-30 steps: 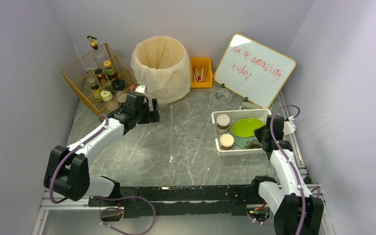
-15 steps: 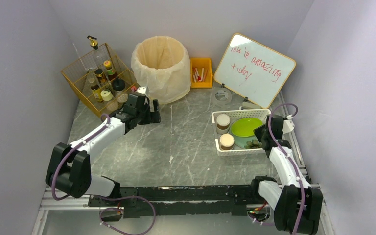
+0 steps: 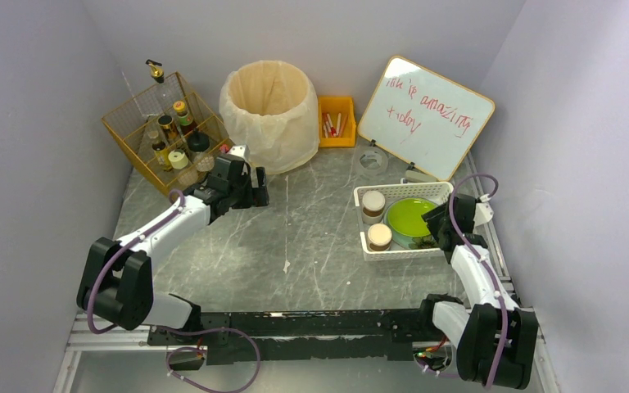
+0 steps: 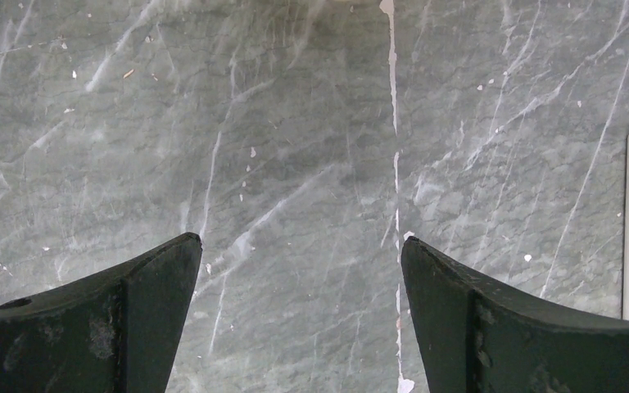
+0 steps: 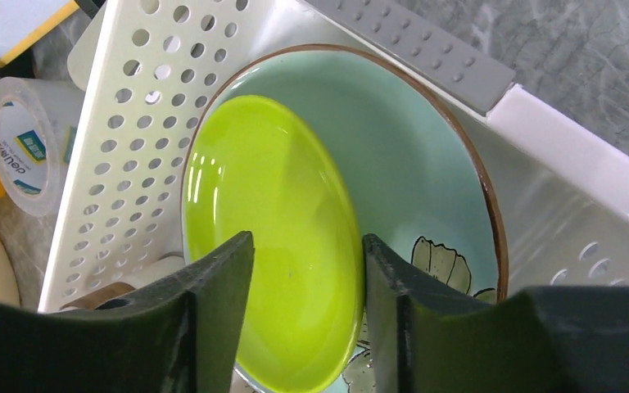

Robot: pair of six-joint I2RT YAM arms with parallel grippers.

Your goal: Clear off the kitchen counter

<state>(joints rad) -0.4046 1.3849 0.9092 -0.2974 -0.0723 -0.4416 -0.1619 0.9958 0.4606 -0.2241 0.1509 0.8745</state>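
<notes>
The grey marble kitchen counter point(image 3: 311, 237) is bare in its middle part. My left gripper point(image 3: 258, 192) hovers over the counter point(image 4: 295, 123) at the back left, open wide with nothing between its fingers point(image 4: 301, 241). My right gripper point(image 3: 432, 223) is over the right end of the white basket point(image 3: 401, 191). Its jaws stand apart point(image 5: 307, 237) just above a lime-green plate point(image 5: 270, 205), which lies in a pale blue flowered bowl point(image 5: 409, 155). The right finger overlaps the plate's edge. From above, the green plate point(image 3: 409, 214) fills the basket's right half.
Two lidded jars point(image 3: 373, 202) point(image 3: 379, 237) stand in the basket's left half. A tape roll point(image 3: 373, 161), a whiteboard point(image 3: 426, 115), a yellow bin point(image 3: 337, 120), a lined waste bin point(image 3: 268, 106) and a wire basket of bottles point(image 3: 164, 127) line the back. A black rail point(image 3: 311, 323) runs along the near edge.
My right gripper's jaws have parted over the green plate, which now rests in the bowl. The left arm has hardly moved.
</notes>
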